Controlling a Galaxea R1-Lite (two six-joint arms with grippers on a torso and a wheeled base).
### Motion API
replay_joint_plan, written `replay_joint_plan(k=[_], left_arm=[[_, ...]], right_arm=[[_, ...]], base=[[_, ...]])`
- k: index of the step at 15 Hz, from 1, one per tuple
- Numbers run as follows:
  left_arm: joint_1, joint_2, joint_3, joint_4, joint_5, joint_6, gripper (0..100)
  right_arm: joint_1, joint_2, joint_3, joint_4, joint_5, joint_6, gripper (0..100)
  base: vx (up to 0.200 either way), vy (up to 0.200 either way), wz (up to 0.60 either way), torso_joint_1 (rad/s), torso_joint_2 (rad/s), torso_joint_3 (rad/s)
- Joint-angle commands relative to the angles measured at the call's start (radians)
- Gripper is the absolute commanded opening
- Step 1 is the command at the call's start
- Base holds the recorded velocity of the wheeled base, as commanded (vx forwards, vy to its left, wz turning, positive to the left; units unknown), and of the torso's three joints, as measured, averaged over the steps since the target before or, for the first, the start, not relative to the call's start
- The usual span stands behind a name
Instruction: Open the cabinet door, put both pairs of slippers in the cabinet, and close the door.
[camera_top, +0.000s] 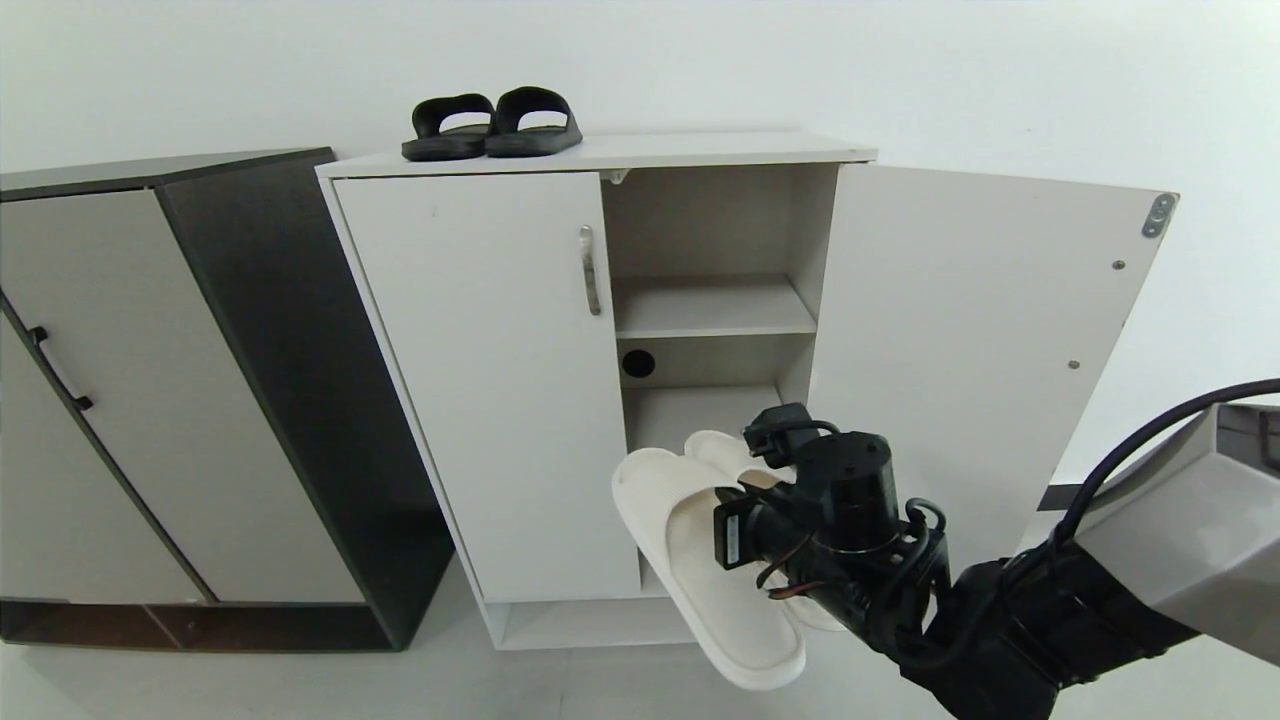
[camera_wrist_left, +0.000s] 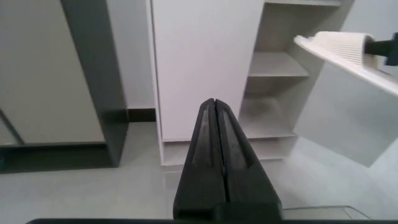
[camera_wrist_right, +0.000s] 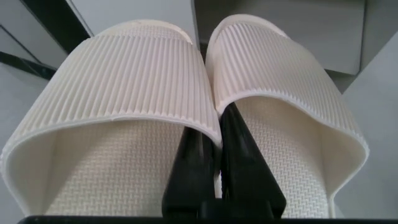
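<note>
At nine o'clock in the head view a dark cabinet (camera_top: 270, 400) with pale doors stands on the floor, just beside the white cabinet (camera_top: 620, 150), which fills the middle. The left gripper (camera_wrist_left: 214, 109) hangs in front of these two, pointing at the white cabinet's lower part. Its two fingers are pressed flat together along their whole length, with nothing between them.

The white cabinet's left door (camera_top: 480, 380) is closed, and a metal handle (camera_top: 590, 270) stands upright on its inner edge. At eleven o'clock, on the cabinet top above that door, the black slippers (camera_top: 495, 125) sit side by side, touching, toes toward the wall.

Right of the handle the compartment stands open. A shelf (camera_top: 710, 310) crosses it, and a round hole (camera_top: 638, 363) shows in the back panel just under the shelf at its left end.

At six o'clock, in front of the open compartment's lower part and off the floor, the white slippers (camera_top: 700, 560) hang side by side, toes toward the cabinet and heels tilted down. The right gripper (camera_wrist_right: 217, 130) is clamped nearly closed where the two ribbed straps meet, pinching their inner edges and carrying both slippers.

At three o'clock the right door (camera_top: 980, 340) is swung wide open, its inner face showing.
</note>
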Motion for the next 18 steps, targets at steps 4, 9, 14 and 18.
replay_joint_plan(k=[4, 9, 14, 18], left_arm=[[0.076, -0.088, 0.004, 0.031, 0.017, 0.077, 0], [0.076, -0.088, 0.004, 0.028, -0.019, 0.064, 0], [0.076, -0.088, 0.004, 0.028, -0.022, 0.052, 0], [0.076, -0.088, 0.004, 0.03, -0.03, 0.052, 0]], right_arm=[[0.002, 0.01, 0.008, -0.002, -0.004, -0.001, 0], [0.015, 0.054, -0.021, 0.012, -0.042, 0.003, 0], [0.055, 0.077, -0.181, 0.324, -0.068, 0.156, 0], [0.059, 0.111, -0.234, 0.353, -0.167, 0.18, 0]], base=[[0.0, 0.0, 0.0, 0.0, 0.0, 0.0], [0.0, 0.0, 0.0, 0.0, 0.0, 0.0], [0.0, 0.0, 0.0, 0.0, 0.0, 0.0], [0.0, 0.0, 0.0, 0.0, 0.0, 0.0]])
